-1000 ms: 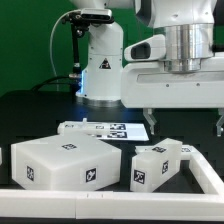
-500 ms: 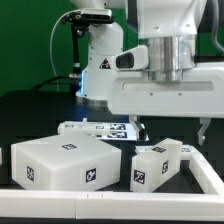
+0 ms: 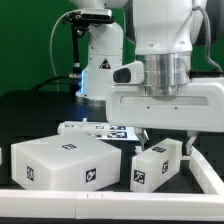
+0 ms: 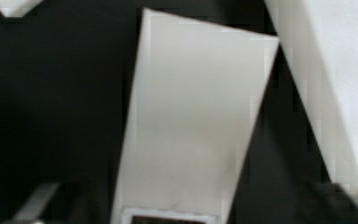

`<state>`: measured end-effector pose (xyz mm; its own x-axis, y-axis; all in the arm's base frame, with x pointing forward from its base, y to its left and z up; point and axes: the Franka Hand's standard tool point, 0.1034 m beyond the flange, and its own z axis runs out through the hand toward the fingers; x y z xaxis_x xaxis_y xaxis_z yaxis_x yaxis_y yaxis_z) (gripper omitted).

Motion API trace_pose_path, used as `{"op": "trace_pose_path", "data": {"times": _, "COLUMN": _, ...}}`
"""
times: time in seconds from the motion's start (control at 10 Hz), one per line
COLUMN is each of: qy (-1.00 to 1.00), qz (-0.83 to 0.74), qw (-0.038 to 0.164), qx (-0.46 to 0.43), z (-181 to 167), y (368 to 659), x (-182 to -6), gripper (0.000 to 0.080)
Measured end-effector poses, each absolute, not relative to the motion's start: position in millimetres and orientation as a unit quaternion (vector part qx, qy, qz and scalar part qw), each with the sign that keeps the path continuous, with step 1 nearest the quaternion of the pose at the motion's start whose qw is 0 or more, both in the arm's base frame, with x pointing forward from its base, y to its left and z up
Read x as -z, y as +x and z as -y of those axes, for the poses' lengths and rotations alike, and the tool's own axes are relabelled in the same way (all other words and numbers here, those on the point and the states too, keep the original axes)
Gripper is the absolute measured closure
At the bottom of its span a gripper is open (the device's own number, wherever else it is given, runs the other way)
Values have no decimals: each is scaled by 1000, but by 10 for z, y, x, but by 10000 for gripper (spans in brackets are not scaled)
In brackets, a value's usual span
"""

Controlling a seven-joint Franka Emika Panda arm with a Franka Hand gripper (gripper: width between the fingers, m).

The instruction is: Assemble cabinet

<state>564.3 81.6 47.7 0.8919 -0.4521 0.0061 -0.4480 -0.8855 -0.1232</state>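
**Claw closing on the small block**

Black table [image 3: 30, 110] fills the exterior view under a green backdrop, with a white rail [image 3: 100, 207] along the bottom edge. Largest in frame is the arm [image 3: 165, 40], reaching down from the upper right. Its claw [image 3: 167, 138] hangs with its two fingers spread apart, holding nothing.

Next in size is the big block [image 3: 60, 165], a white cabinet part resting on the table at lower left. The small block [image 3: 160, 165] sits just beside it at lower centre-right, directly under the claw, one finger at each side. Behind both, in the middle of the frame, lies the marker board [image 3: 95, 129], flat on the table.

The wrist view shows a tall white slab [image 4: 194, 130] on the black surface, with a tag at its lower end. It is probably the small block, though I cannot tell for certain.

The step in hand looks like picking up the small block. To do it well, the claw should now just close both fingers on opposite flat faces. The finger farther from the big block has little room, so that side needs care.

Count: one arm, one claw with two fingers, two cabinet blocks, one marker board, one rail. A white sliver at the far left edge may be a third part; too little shows.
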Motion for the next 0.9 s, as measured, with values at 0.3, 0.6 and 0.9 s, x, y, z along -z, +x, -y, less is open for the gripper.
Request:
{"op": "trace_pose_path", "data": {"times": 0.3, "qy": -972, "qz": -228, "qw": 60, "qx": 6, "z": -859, "y": 5647, "x": -576, "gripper": 517}}
{"op": "trace_pose_path", "data": {"times": 0.6, "qy": -975, "qz": -210, "qw": 66, "qx": 5, "z": -905, "y": 5558, "x": -1178, "gripper": 517}}
{"op": "trace_pose_path", "data": {"times": 0.9, "qy": -975, "qz": -215, "qw": 64, "qx": 6, "z": -882, "y": 5369, "x": -1260, "gripper": 515}}
